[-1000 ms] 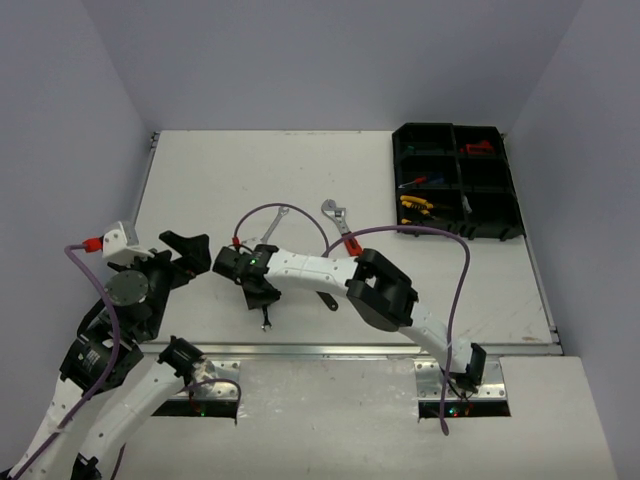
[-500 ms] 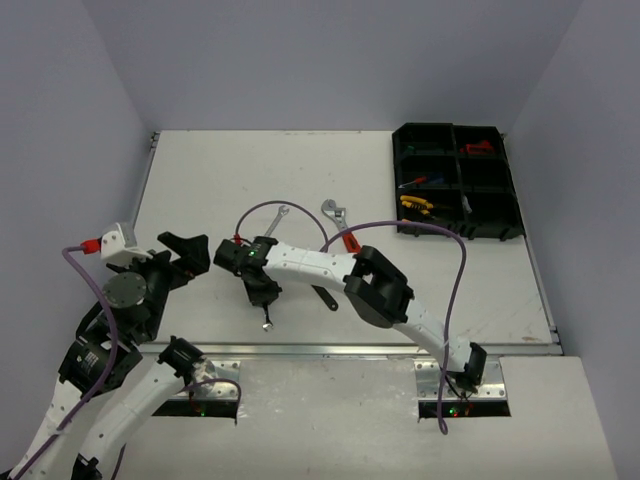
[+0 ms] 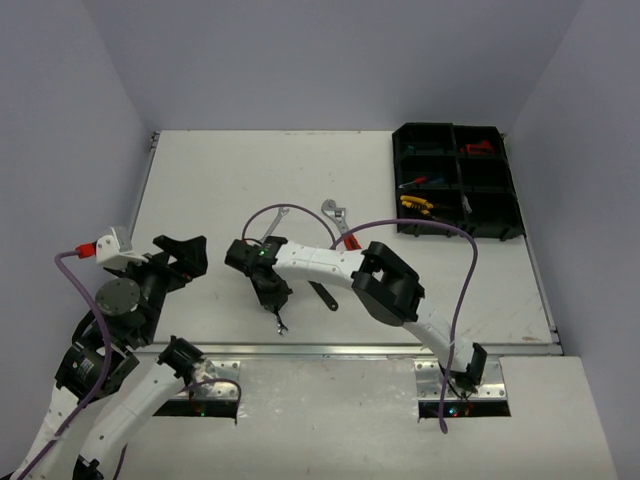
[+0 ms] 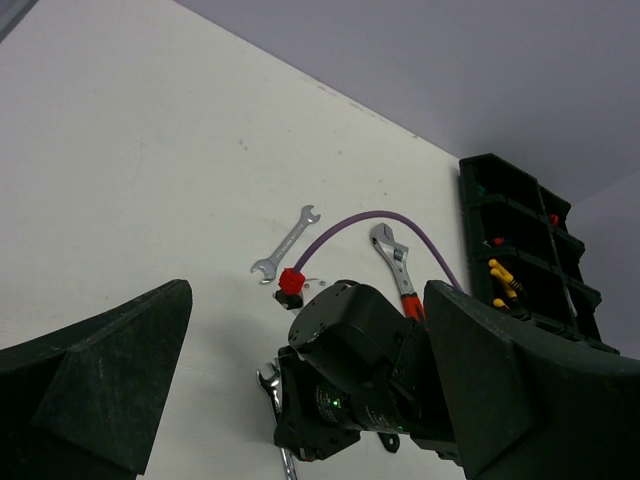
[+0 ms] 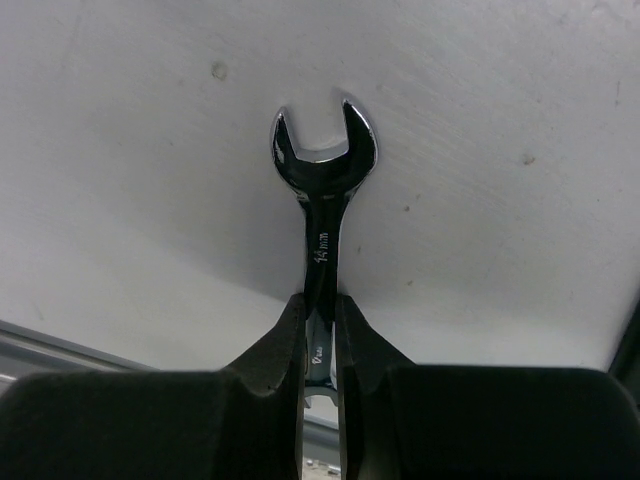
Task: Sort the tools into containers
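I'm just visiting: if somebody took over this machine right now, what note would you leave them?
Left tool: open, holding nothing.
Right tool: shut on a silver wrench.
Done: black tray holds yellow pliers, screwdrivers and a red item.
Left to sort: the held wrench, plus a second silver wrench, a red-handled adjustable wrench and a black-handled item on the table.

Fixed camera looks down on the whole table (image 3: 200, 180) from behind; left wrist faces far-right, right wrist close-up, apparently sharing one wrench (image 5: 322, 200).
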